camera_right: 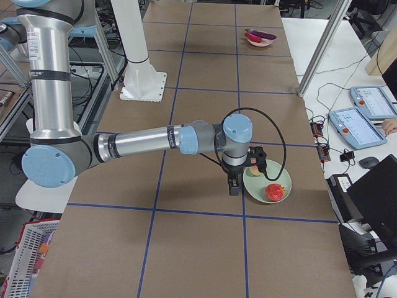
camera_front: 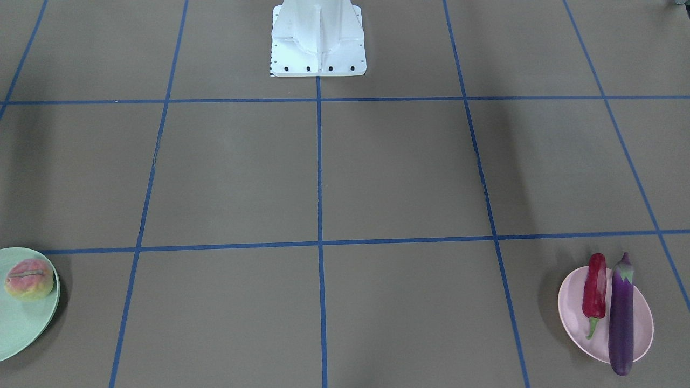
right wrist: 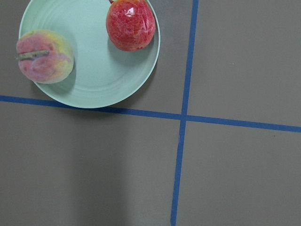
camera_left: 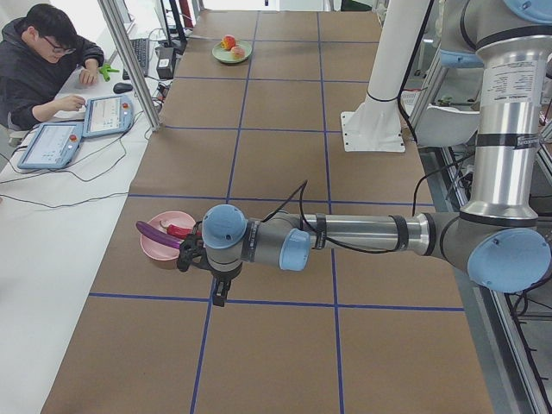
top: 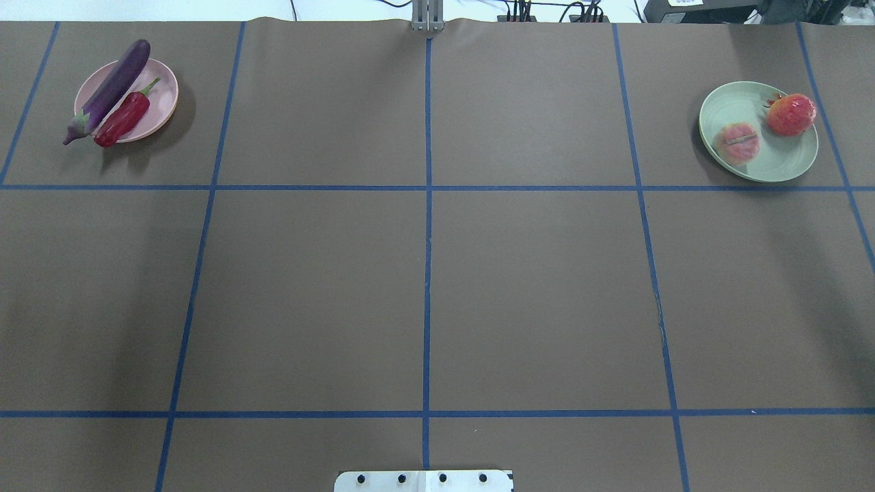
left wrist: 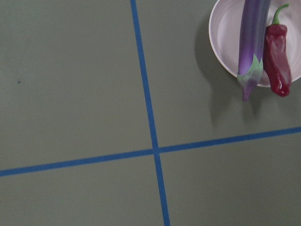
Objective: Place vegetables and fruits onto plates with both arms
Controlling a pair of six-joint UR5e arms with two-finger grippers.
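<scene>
The purple eggplant (top: 113,85) and the red chili pepper (top: 123,117) lie side by side on the pink plate (top: 160,89) at the far left. The peach (top: 736,142) and the pomegranate-like ball (top: 791,113) sit on the mint green plate (top: 765,160) at the far right. My left gripper (camera_left: 220,293) hangs above the table just beside the pink plate (camera_left: 159,250). My right gripper (camera_right: 234,186) hangs just beside the green plate (camera_right: 276,174). Both show only in the side views, and they are open.
The white pedestal (camera_front: 318,37) stands at the robot's side of the brown table, which is marked with blue tape lines (top: 427,273). An operator (camera_left: 43,60) sits with tablets (camera_left: 82,125) beyond the far edge, next to a metal post (camera_left: 129,60).
</scene>
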